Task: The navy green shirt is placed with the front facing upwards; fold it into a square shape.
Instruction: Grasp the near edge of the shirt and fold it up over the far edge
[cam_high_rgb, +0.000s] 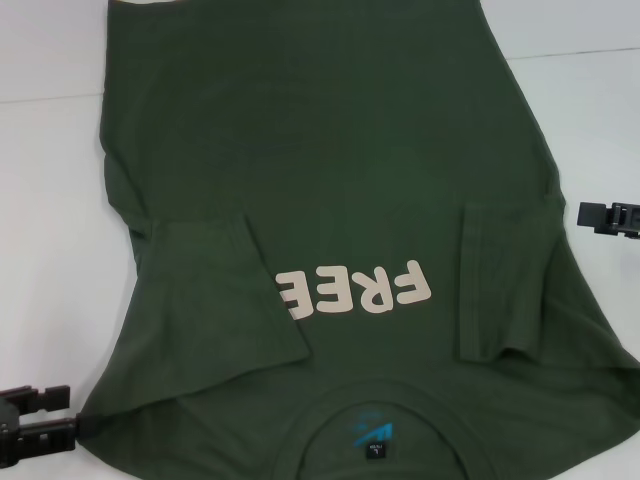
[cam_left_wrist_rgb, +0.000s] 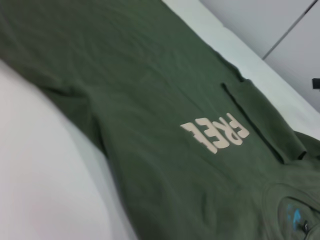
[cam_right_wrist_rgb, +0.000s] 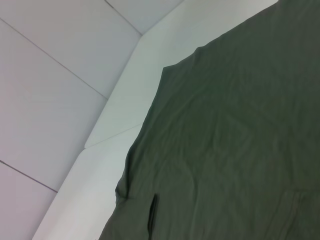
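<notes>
Head view is showing the navy green shirt lying on the bench, cream "FREE" print reading inverted, both sleeves folded inward. Left pincer at 8 o'clock and right pincer at 3 o'clock are sitting apart; the left one is open; whether the right one is open, I cannot tell.

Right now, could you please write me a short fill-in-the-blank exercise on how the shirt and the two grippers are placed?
1. The cream letters on the navy green shirt spell ____.
2. Both sleeves are folded ____ over the shirt's body.
3. The left gripper sits beside the shirt's shoulder, at the near ____ corner of the head view.
4. The end of the shirt nearest the robot is its ____.

Missing words: FREE; inward; left; collar
</notes>
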